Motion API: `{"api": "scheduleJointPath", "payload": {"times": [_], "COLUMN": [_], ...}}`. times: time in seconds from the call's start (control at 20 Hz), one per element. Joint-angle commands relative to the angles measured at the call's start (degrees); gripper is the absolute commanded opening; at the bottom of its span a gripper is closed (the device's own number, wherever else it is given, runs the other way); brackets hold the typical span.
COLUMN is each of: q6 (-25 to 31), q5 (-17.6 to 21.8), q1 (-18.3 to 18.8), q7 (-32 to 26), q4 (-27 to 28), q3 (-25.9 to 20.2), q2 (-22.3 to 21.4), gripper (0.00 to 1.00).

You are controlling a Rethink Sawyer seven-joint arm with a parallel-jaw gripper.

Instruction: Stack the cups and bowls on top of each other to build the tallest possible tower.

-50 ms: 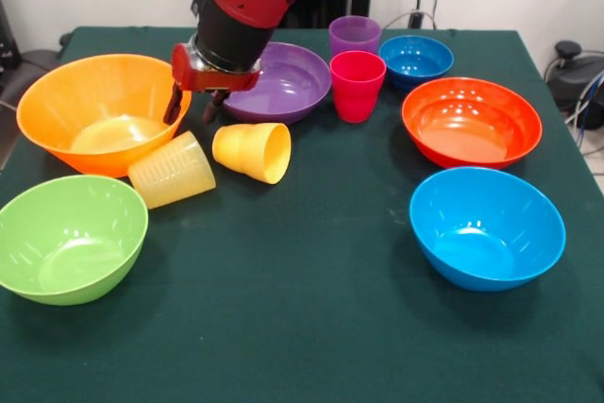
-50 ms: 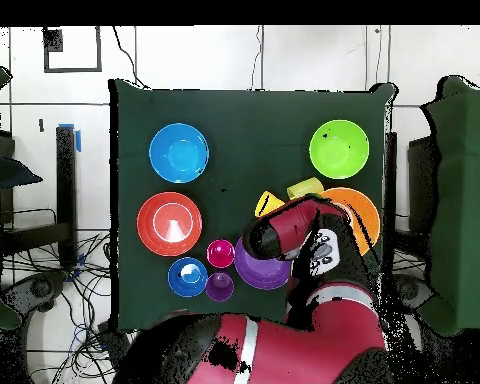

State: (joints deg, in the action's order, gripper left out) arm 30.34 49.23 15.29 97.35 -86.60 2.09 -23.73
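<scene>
No tower has been started yet, so almost all of the job looks left to do. Every bowl sits alone on the green counter (image 1: 311, 309): the big orange bowl (image 1: 99, 110), the green bowl (image 1: 66, 238), the purple bowl (image 1: 283, 82), the red bowl (image 1: 472, 122), the light blue bowl (image 1: 486, 226) and the small dark blue bowl (image 1: 415, 58). The red cup (image 1: 357, 85) and the purple cup (image 1: 355, 36) stand upright near each other, between the purple bowl and the small dark blue bowl. The pale yellow cup (image 1: 172, 170) and the orange cup (image 1: 252, 151) lie tipped on their sides just beside the big orange bowl. The robot's gripper (image 1: 195, 106) hangs low between the big orange bowl and the purple bowl. Its fingers (image 1: 175, 104) are spread apart and hold nothing. The two fallen cups lie just in front of the fingers and a little below them, with the pale yellow cup nearest. The fingers do not seem to touch either cup. One finger is close to the rim of the big orange bowl.
</scene>
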Motion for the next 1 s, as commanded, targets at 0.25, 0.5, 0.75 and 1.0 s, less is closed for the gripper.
{"api": "scheduleJointPath", "payload": {"times": [0.25,0.5,0.75,1.0], "q6": [-4.23,-4.24,-2.12,-2.17], "q5": [3.86,0.18,0.92,0.84], "q1": [-2.03,1.04,0.79,1.0], "q7": [1.88,0.89,-1.99,-2.03], "q4": [4.69,3.14,4.15,3.84], "q3": [-0.51,-2.92,-3.35,-3.66], "q2": [2.11,1.29,1.31,1.15], "gripper": [1.0,1.0,0.0,0.0]}}
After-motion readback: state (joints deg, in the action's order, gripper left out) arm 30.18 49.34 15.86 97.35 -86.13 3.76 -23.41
